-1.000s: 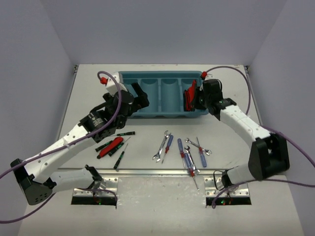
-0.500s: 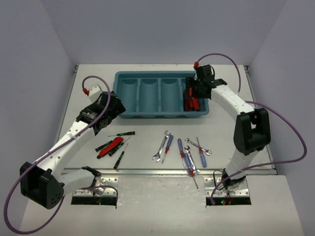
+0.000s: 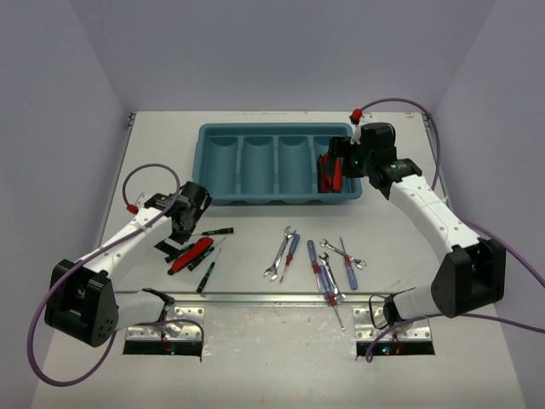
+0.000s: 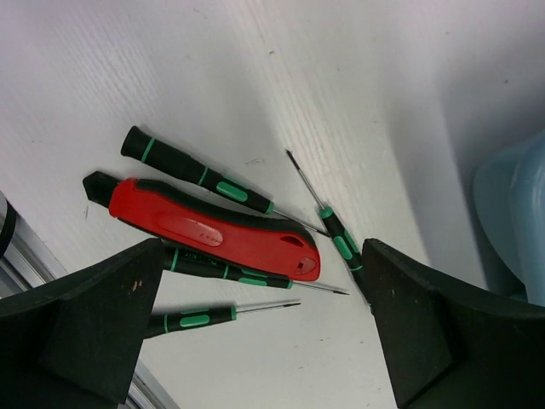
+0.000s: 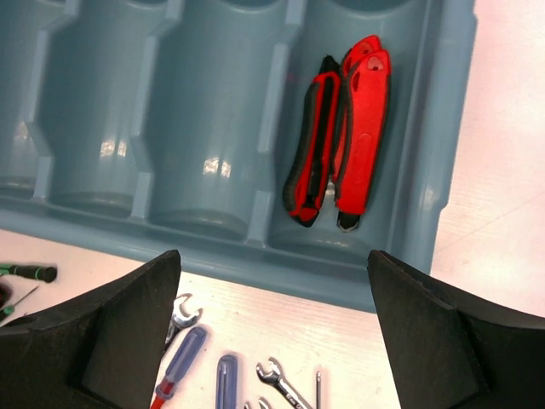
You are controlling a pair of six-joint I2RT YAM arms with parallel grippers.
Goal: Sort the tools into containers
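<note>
The teal tray (image 3: pixel 272 129) stands at the back with four long compartments. Two red-and-black utility knives (image 3: pixel 329 173) lie in its rightmost compartment, also in the right wrist view (image 5: pixel 362 128). My right gripper (image 3: pixel 339 158) hovers open and empty above that compartment (image 5: pixel 274 285). My left gripper (image 3: pixel 177 232) is open and empty above a third red-and-black utility knife (image 4: pixel 221 232) lying on the table among several black-and-green precision screwdrivers (image 4: pixel 200 175). Blue-handled screwdrivers (image 3: pixel 291 249) and silver wrenches (image 3: pixel 278 256) lie at the table's front centre.
The tray's three left compartments (image 3: pixel 251 166) hold nothing. The tray's near wall (image 5: pixel 255 256) is below my right fingers. A metal rail (image 3: pixel 272 297) runs along the table's front edge.
</note>
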